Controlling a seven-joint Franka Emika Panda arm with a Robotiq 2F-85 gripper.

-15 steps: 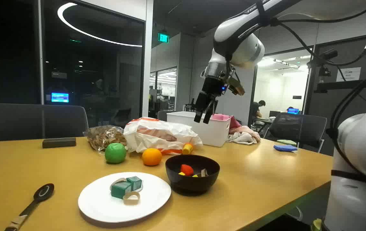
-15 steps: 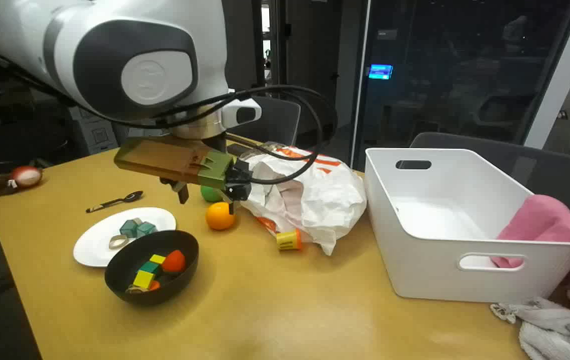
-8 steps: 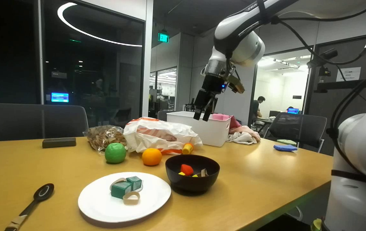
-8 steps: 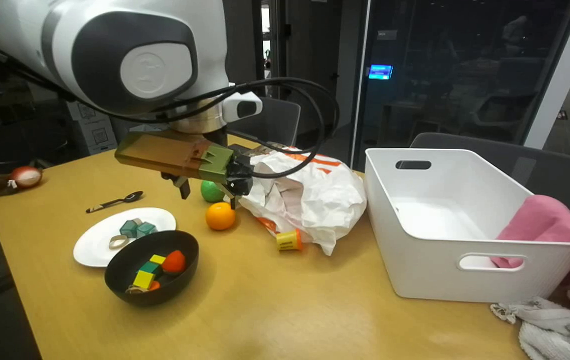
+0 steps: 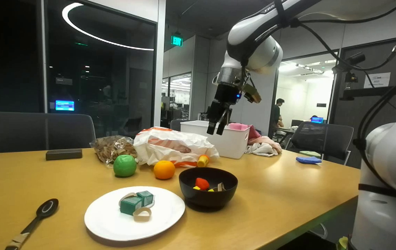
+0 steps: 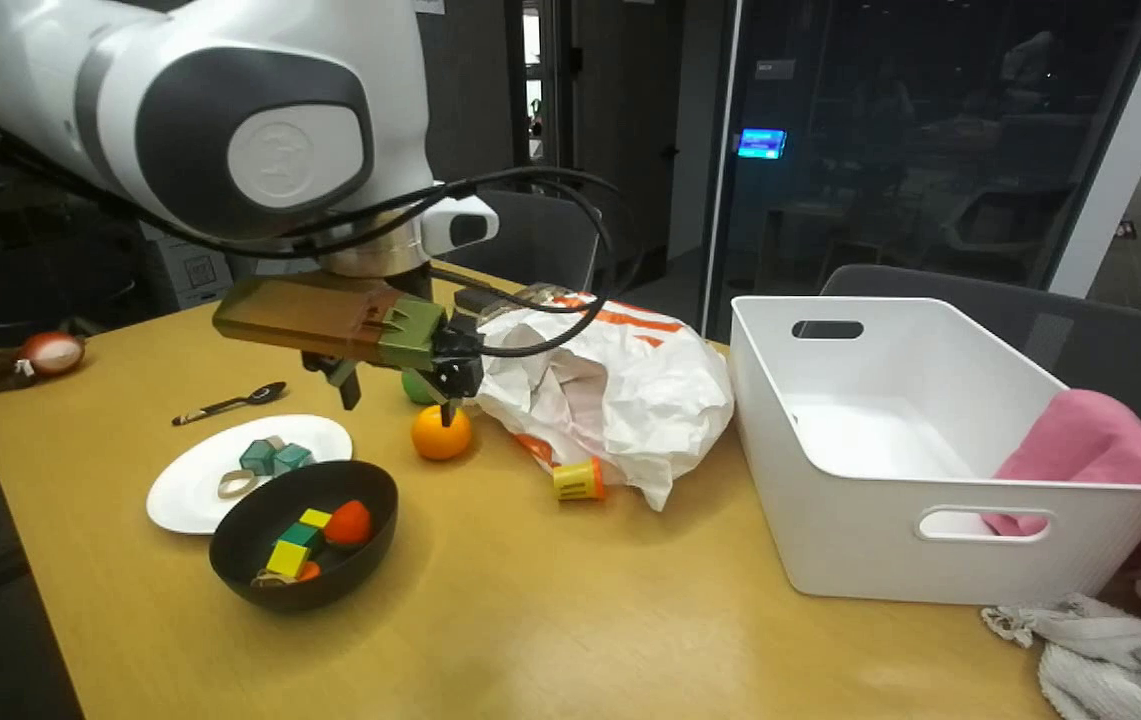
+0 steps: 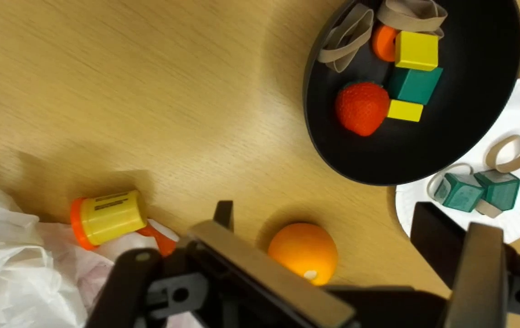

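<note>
My gripper point(image 7: 328, 223) hangs open above the table with nothing between its fingers; both exterior views show its fingertips apart. Below it in the wrist view lies an orange point(image 7: 303, 250), partly hidden by a finger. A black bowl point(image 7: 483, 114) holds a strawberry point(image 7: 362, 108), a teal block point(image 7: 415, 85), two yellow blocks, an orange piece and tan bands. Beside the bowl, a white plate point(image 5: 106, 222) carries green blocks point(image 5: 132, 205) and tan bands. A yellow tub point(image 6: 578, 481) with an orange lid lies on its side. Left of the orange sits a green apple point(image 5: 125, 166).
A crumpled white bag point(image 6: 620, 400) lies behind the tub. The white bin point(image 6: 930, 545) stands beside it, with a pink cloth point(image 6: 1090, 435) over its edge. A black spoon point(image 5: 47, 208), a dark block point(image 5: 64, 154) and a bag of brown pieces point(image 5: 112, 149) are also on the table.
After rising a little, the gripper has come down slightly and shifted left in both exterior views. It stays open throughout. The objects on the table stand as before.
</note>
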